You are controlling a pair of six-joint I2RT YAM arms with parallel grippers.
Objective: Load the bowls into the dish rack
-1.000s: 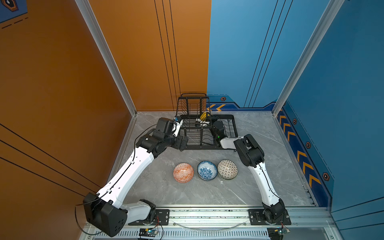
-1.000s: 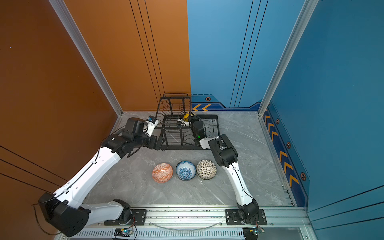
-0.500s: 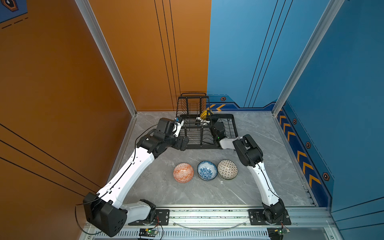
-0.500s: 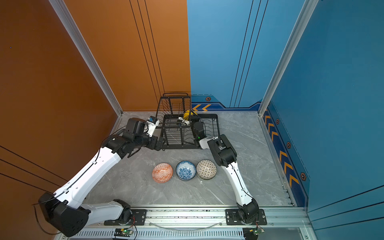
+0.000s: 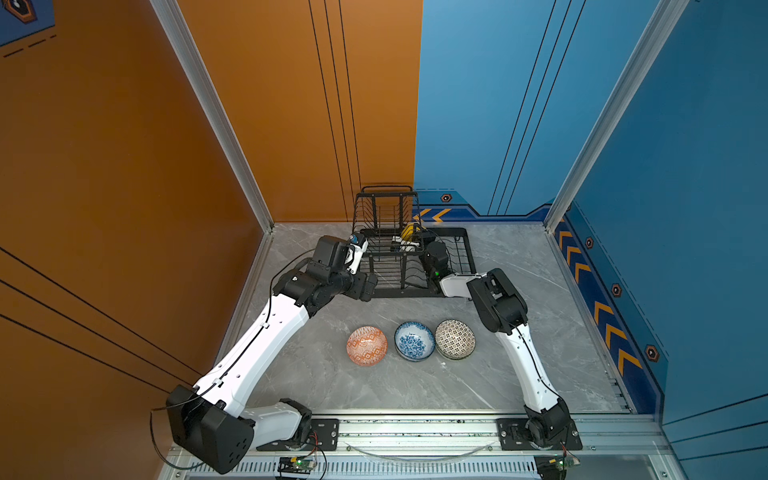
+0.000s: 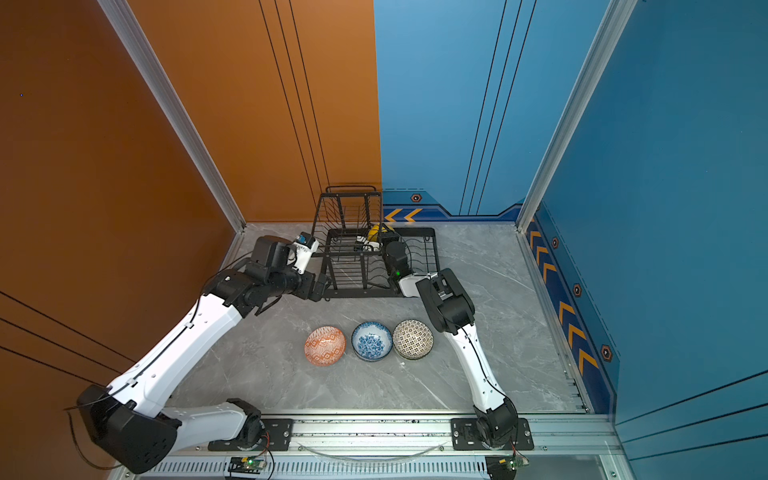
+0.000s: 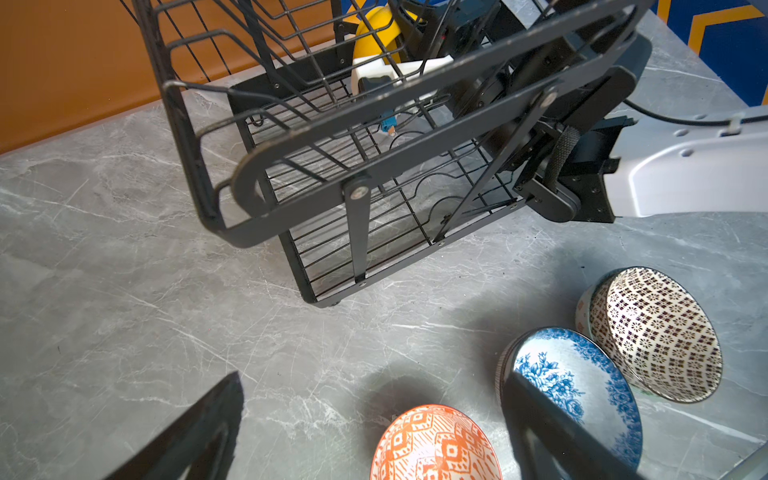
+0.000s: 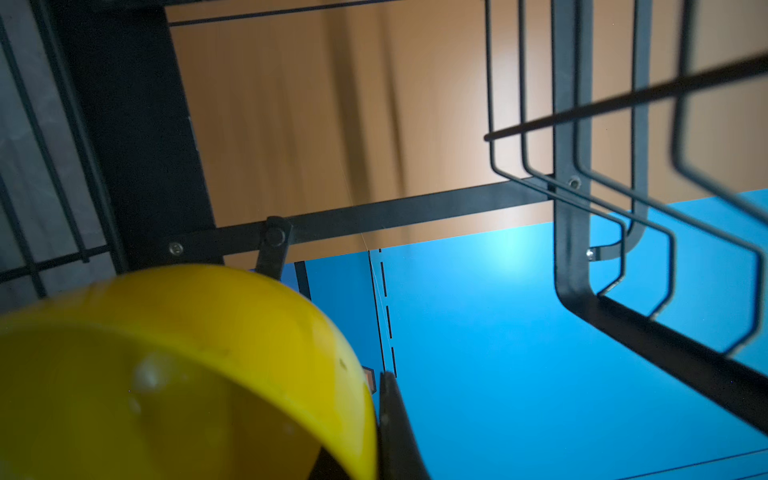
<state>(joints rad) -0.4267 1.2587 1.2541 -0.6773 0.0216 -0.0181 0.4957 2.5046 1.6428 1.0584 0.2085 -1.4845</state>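
The black wire dish rack (image 5: 415, 292) (image 6: 361, 294) (image 7: 291, 166) (image 8: 573, 232) stands at the back of the table. My right gripper (image 5: 412, 240) (image 8: 376, 415) reaches inside it, shut on the rim of a plain yellow bowl (image 5: 409, 230) (image 6: 374, 232) (image 7: 374, 37) (image 8: 166, 374) held on edge. Three bowls sit in a row in front of the rack: orange-white (image 5: 366, 345) (image 7: 436, 444), blue-white floral (image 5: 414, 340) (image 7: 569, 382) and black-white geometric (image 5: 455, 338) (image 7: 656, 332). My left gripper (image 5: 368, 286) (image 7: 374, 382) hangs open and empty by the rack's front left corner.
The grey marble table (image 5: 540, 316) is walled in by orange panels on the left and blue panels on the right. The rack's raised basket tier (image 5: 384, 208) stands at its back left. An aluminium rail (image 5: 415, 428) with both arm bases runs along the front edge.
The right arm has crept slightly deeper into the rack with the yellow bowl. The left arm and the three bowls on the table have hardly moved.
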